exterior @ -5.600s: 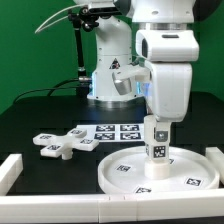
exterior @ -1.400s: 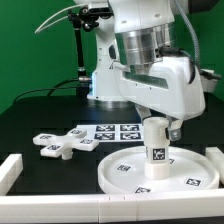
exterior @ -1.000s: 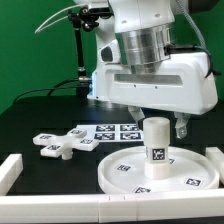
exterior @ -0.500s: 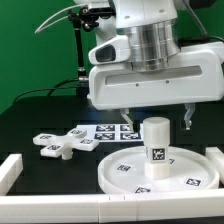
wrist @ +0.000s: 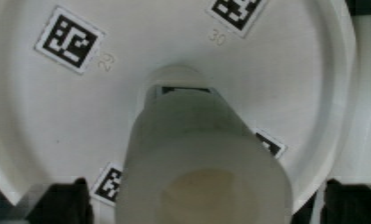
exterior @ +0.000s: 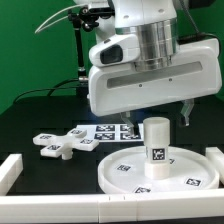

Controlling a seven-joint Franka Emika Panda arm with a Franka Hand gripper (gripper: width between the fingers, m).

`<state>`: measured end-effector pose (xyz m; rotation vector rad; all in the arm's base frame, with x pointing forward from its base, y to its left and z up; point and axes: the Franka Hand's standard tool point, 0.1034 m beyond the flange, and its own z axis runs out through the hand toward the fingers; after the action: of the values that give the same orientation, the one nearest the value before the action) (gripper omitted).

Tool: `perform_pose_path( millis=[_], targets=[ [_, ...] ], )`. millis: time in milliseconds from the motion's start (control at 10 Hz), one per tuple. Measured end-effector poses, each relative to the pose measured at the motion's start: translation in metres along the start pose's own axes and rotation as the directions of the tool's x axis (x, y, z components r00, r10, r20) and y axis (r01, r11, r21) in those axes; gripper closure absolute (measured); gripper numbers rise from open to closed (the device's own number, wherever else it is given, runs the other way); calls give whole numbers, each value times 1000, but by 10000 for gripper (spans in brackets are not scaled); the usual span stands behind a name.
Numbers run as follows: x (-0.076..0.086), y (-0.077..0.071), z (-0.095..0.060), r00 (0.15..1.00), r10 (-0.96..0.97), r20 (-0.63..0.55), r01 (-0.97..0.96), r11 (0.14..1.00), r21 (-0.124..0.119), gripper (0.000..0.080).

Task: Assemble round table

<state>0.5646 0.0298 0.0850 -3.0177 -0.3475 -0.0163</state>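
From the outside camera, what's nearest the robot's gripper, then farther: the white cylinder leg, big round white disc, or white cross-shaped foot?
From the open gripper:
1. Short white cylinder leg, right beneath it.
2. Large round white disc, under the leg.
3. White cross-shaped foot piece, far on the exterior view's left.

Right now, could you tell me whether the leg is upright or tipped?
Upright: the leg stands vertically on the disc, and the open gripper is not touching it.
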Motion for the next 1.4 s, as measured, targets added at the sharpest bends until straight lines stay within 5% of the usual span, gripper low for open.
perform_pose_path(
  millis=[200,700,1400],
  targets=[
    [0,-3,1,987,-162,8,162,986,-26,151],
    [-1,-4,1,883,-469,28,470,882,-23,151],
    [-2,-1,4,538,-839,79,843,538,-25,151]
  ],
)
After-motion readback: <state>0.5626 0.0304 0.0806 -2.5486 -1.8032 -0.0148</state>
